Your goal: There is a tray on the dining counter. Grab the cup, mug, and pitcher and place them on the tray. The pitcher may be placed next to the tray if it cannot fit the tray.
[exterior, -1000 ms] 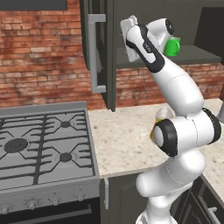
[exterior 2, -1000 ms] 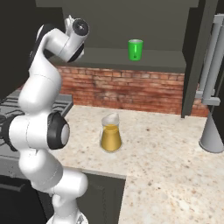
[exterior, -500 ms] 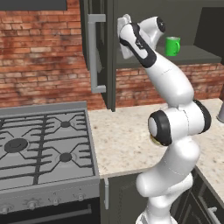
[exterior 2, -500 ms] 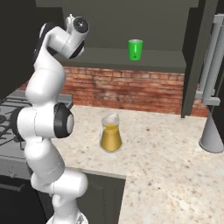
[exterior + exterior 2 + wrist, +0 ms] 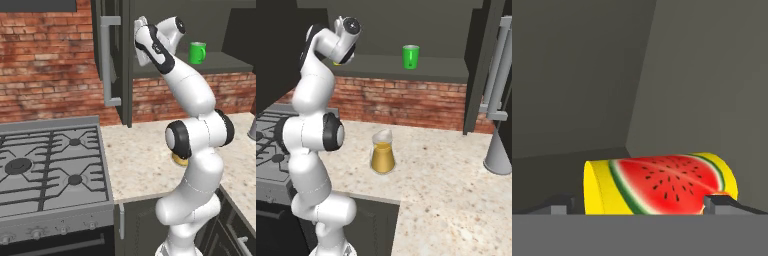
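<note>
In the hand view, the gripper (image 5: 641, 204) stood wide open, holding nothing, fingertips (image 5: 560, 206) at 8 and 4 o'clock flanking the yellow cup (image 5: 662, 184), presumably aligned to grasp. Farther off, the green mug (image 5: 410, 56) sat on the open cabinet's shelf (image 5: 426, 70); the pitcher (image 5: 382, 152) waited below on the counter (image 5: 456, 175).

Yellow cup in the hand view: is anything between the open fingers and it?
Nothing visible does. The cup, yellow with a watermelon print, sits directly ahead between the two fingertips of the open gripper, against the dark cabinet wall.
</note>
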You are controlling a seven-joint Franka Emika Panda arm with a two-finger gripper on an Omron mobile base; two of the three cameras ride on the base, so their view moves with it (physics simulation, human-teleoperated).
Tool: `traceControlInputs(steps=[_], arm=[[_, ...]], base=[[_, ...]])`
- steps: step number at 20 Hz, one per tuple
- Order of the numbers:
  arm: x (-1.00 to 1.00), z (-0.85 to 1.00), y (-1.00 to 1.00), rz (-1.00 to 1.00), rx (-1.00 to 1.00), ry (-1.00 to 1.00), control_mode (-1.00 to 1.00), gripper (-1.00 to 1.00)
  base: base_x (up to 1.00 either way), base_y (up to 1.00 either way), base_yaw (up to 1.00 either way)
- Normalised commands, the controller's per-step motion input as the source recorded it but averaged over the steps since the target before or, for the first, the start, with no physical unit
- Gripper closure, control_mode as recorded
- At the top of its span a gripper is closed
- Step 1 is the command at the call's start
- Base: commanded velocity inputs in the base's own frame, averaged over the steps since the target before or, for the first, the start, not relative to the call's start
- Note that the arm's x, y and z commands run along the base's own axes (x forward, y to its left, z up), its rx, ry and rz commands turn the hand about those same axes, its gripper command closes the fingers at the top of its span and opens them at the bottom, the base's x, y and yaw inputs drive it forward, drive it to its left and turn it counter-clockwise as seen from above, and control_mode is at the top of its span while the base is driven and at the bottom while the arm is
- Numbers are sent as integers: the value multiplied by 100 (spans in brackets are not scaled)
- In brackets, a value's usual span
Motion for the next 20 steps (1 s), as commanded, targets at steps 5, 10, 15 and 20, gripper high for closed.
traceControlInputs(steps=[5, 10, 15, 20], arm=[[2, -1, 0, 0, 0, 9, -100, -100], [1, -7, 2, 0, 0, 3, -100, -100], [0, -22, 4, 0, 0, 0, -100, -100], [0, -24, 1, 0, 0, 0, -100, -100]], base=[[0, 0, 0], [0, 0, 0], [0, 0, 0], [0, 0, 0]])
